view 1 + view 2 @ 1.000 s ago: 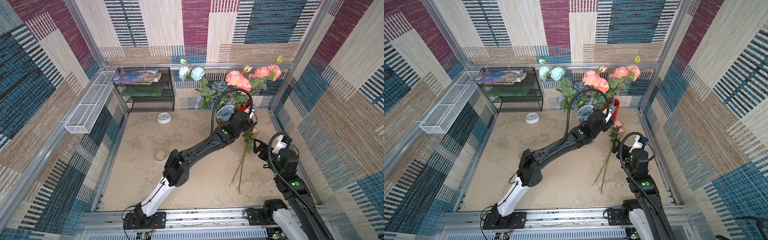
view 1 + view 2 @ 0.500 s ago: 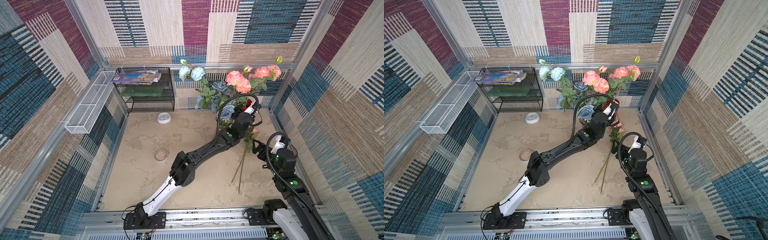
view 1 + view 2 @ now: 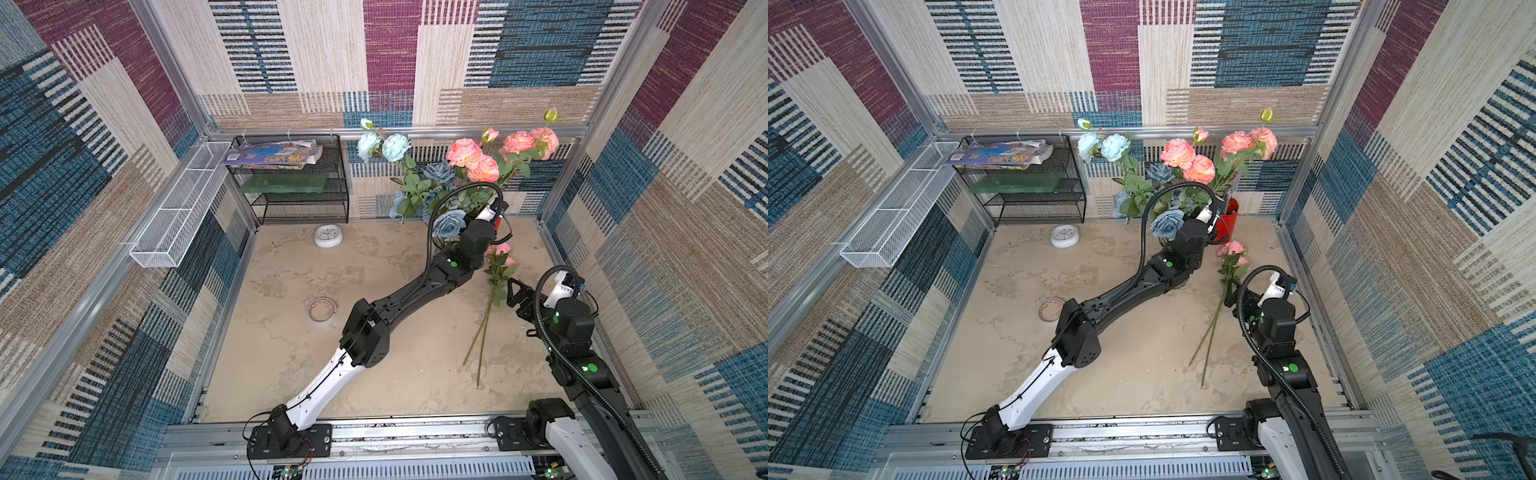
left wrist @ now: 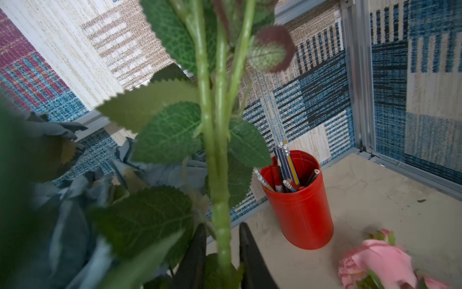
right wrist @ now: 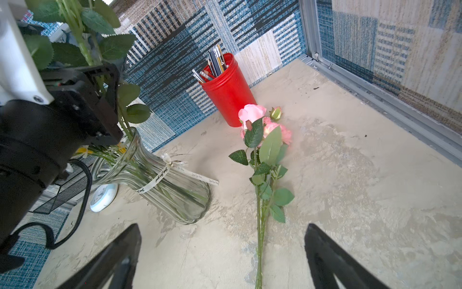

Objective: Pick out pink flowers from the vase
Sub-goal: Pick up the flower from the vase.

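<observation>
Left end effector (image 4: 222, 227), wide second ago, now narrowed onto thick green leafy stem (image 4: 217, 187) above clear ribbed glass vase (image 5: 170, 190); pull-out probably next. Right end effector (image 5: 222, 226) wide, empty. One vase. Pink flowers (image 3: 464, 151): four open coral blooms in vase, two sprays (image 5: 251, 112) lying on desk (image 5: 362, 200).

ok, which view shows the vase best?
Right wrist: the vase shows nearly whole, with ribbed glass and a ribbon at the neck. In both top views the left arm and a blue rose hide almost all of it. Left wrist shows stems and leaves, no vase.
</observation>
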{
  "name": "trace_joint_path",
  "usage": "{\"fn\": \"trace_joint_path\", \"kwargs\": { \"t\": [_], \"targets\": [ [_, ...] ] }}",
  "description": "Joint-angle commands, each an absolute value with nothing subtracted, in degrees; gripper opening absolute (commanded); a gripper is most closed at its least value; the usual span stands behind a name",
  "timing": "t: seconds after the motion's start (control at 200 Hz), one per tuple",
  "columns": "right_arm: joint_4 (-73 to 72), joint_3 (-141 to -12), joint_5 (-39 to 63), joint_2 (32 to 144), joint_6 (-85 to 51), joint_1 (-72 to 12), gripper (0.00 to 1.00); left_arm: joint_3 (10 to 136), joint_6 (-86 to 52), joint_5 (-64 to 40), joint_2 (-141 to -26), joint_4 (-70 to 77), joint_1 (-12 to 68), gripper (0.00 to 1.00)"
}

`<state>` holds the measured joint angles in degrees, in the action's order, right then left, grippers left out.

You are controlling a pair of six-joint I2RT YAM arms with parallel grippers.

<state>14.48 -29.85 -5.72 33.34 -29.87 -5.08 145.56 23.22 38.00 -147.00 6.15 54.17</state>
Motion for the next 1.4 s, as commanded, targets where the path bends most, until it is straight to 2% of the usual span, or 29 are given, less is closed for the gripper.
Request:
{"fn": "trace_joint_path", "kwargs": {
  "t": [0.0, 0.19, 0.466, 0.561, 0.596, 0.711, 0.751, 0.776, 1.202, 1.392],
  "targets": [
    [14.9, -30.1, -6.9, 33.0, -29.1, -4.9, 0.96, 143.6, 19.4, 33.4, -144.9, 6.2, 54.3, 0.12],
    [15.8, -30.6, -7.9, 32.3, -28.7, -4.7, 0.96, 142.1, 17.5, 29.3, -142.2, 4.2, 54.3, 0.00],
    [15.8, -30.4, -7.9, 31.7, -28.8, -4.4, 0.96, 142.1, 16.0, 24.4, -138.1, 0.3, 54.2, 0.00],
    [15.8, -30.4, -7.8, 31.7, -28.9, -4.3, 0.96, 142.1, 15.2, 22.4, -137.1, -1.2, 54.2, 0.12],
    [15.8, -30.4, -7.7, 31.6, -28.9, -4.3, 0.96, 142.2, 14.9, 22.0, -136.9, -1.7, 54.2, 0.14],
    [16.0, -30.4, -7.6, 31.4, -28.9, -4.2, 0.96, 142.3, 14.4, 21.1, -136.4, -2.7, 54.1, 0.11],
    [16.1, -30.4, -7.6, 31.3, -28.9, -4.1, 0.96, 142.3, 14.0, 21.0, -136.3, -3.0, 54.1, 0.07],
    [16.1, -30.4, -7.6, 31.3, -28.9, -4.1, 0.96, 142.3, 13.9, 20.9, -136.3, -3.1, 54.1, 0.00],
    [16.6, -30.1, -7.6, 30.5, -29.0, -3.9, 0.96, 143.9, 11.3, 18.6, -136.0, -4.6, 53.4, 0.00],
    [16.6, -30.3, -7.6, 30.4, -29.0, -3.7, 0.96, 147.6, 10.1, 12.9, -135.4, -6.9, 53.0, 0.00]
  ]
}}
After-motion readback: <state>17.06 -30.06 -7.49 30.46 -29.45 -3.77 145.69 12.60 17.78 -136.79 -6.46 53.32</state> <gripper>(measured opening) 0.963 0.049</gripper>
